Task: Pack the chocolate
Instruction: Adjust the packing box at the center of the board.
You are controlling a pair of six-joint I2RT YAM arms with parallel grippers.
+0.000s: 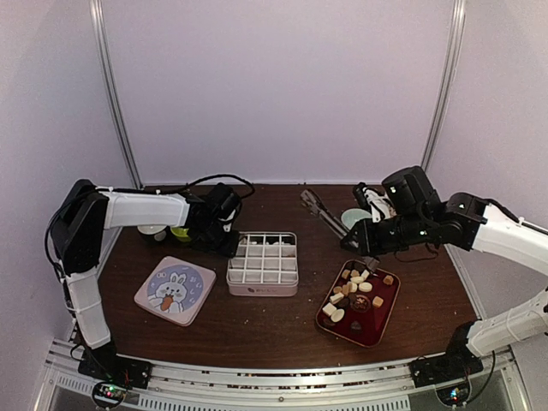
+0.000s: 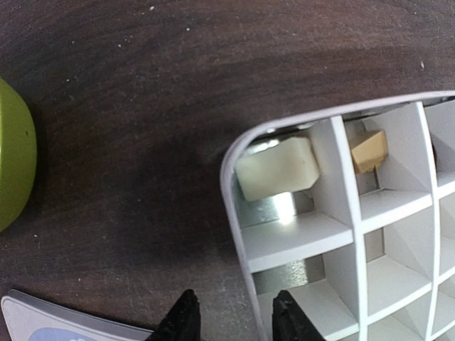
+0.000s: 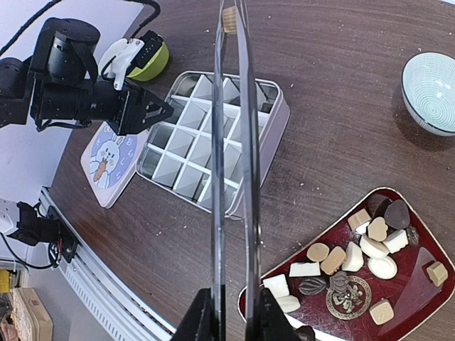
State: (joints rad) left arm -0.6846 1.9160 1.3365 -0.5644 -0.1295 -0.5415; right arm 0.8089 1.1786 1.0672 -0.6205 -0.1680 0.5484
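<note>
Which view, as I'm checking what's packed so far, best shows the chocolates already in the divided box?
The left wrist view: a cream-white block sits in the corner compartment of the divided box, a tan piece in the next. The top view shows the box too small to tell; in the right wrist view the tongs cross it.

My left arm point(image 1: 141, 208) and right arm point(image 1: 514, 240) are white shells between black joints. A black cable point(image 1: 224, 178) loops from the left one, toward the table's point(image 1: 257, 321) far edge.
</note>
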